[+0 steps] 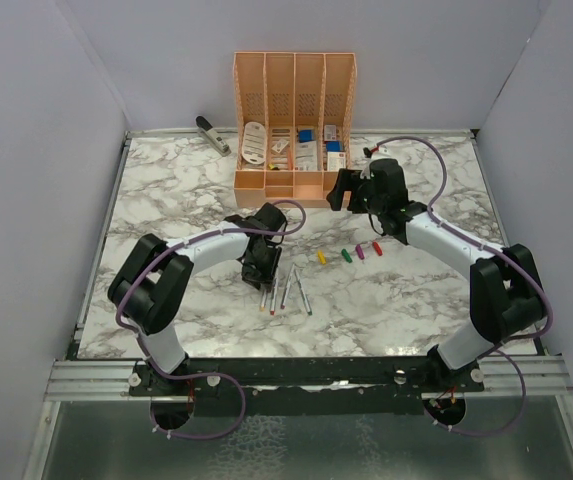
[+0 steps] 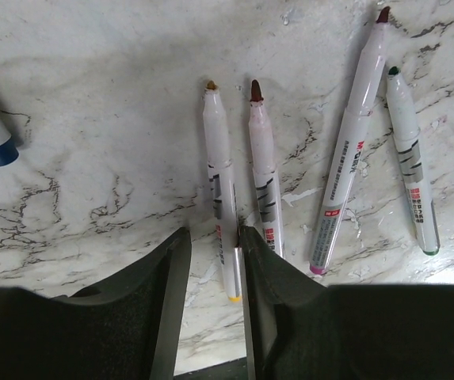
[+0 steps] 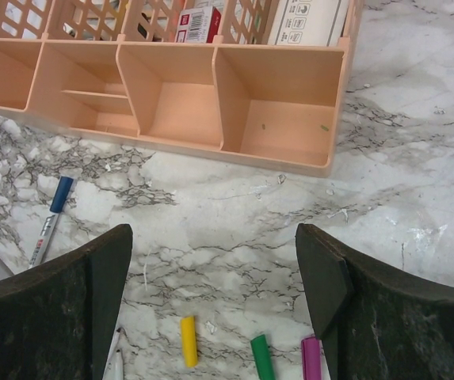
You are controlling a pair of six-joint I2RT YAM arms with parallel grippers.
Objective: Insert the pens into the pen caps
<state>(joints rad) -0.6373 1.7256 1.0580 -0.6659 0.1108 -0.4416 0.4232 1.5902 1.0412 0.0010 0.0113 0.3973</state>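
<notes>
Left wrist view: the released left end effector (image 2: pixel 213 317) straddles the yellow-tipped pen (image 2: pixel 220 182) at bottom centre, crowding one finger, so closing may skew it or drag the red-tipped pen (image 2: pixel 264 174) just beside it. Both, with the purple-ended pen (image 2: pixel 353 134) and green-tipped pen (image 2: pixel 411 158) rightward on the bench (image 2: pixel 92 79), lie lengthwise bottom-to-top, tips toward the top edge. Above the caps (image 3: pixel 262 356), the right end effector (image 3: pixel 211 269) hovers, also released.

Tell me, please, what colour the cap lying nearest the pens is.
Yellow. The cap shows best in the right wrist view.
</notes>
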